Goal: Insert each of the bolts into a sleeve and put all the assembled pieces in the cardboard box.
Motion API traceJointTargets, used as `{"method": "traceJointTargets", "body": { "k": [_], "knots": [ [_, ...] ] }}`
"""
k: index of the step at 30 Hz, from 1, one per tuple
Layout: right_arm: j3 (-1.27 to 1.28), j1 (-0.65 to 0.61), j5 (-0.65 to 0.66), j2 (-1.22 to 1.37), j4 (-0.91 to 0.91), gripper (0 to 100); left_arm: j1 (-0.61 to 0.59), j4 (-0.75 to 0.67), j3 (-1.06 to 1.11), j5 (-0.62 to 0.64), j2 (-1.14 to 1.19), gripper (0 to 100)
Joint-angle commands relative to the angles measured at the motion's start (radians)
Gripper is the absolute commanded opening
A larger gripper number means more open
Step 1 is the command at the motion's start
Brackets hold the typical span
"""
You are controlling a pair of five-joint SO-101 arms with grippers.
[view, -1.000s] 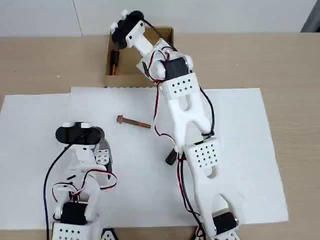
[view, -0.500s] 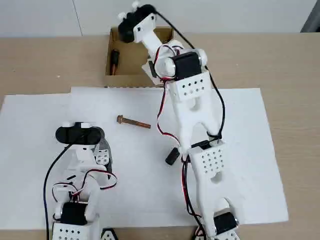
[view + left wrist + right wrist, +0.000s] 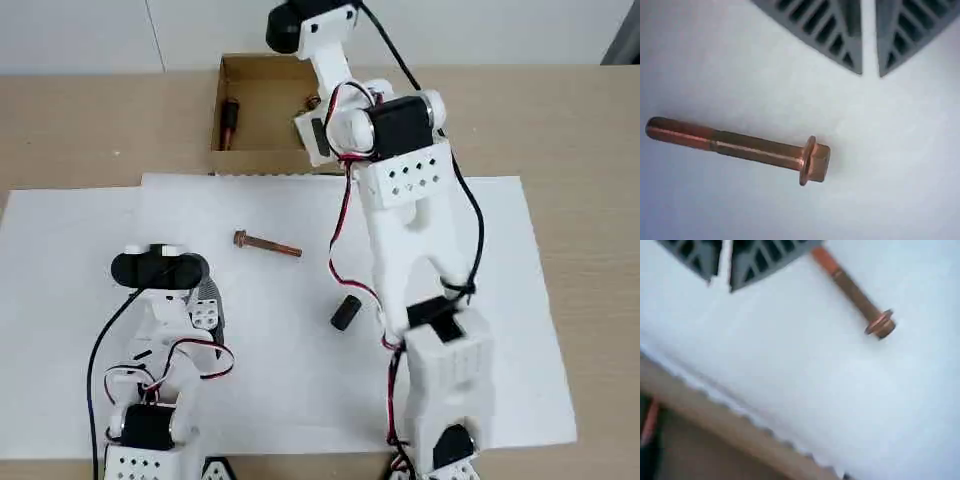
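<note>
With left tool [image 3: 870, 74] and right tool [image 3: 720, 284] both clenched to a slit and holding nothing, open one wide before descending on the bolt [image 3: 267, 243], lying flat on the paper [image 3: 80, 250] between box [image 3: 262, 160] and sleeve [image 3: 346, 313]. Grip across the shank near the head, leaving the plain end free. Take the sleeve with the other tool and align both axes before pushing; expect rolling if nudged.

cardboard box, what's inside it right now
One bolt in its sleeve lies along the left wall of the cardboard box. A copper bit peeks out by the right arm, which covers the rest of that side.
</note>
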Motion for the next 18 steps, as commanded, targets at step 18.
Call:
{"method": "traceJointTargets", "body": {
  "k": [18],
  "knots": [
    [1.089,0.002,-0.583,-0.625,0.001,0.3,-0.002,0.002,-0.005,-0.009,-0.006,1]
  ]
}}
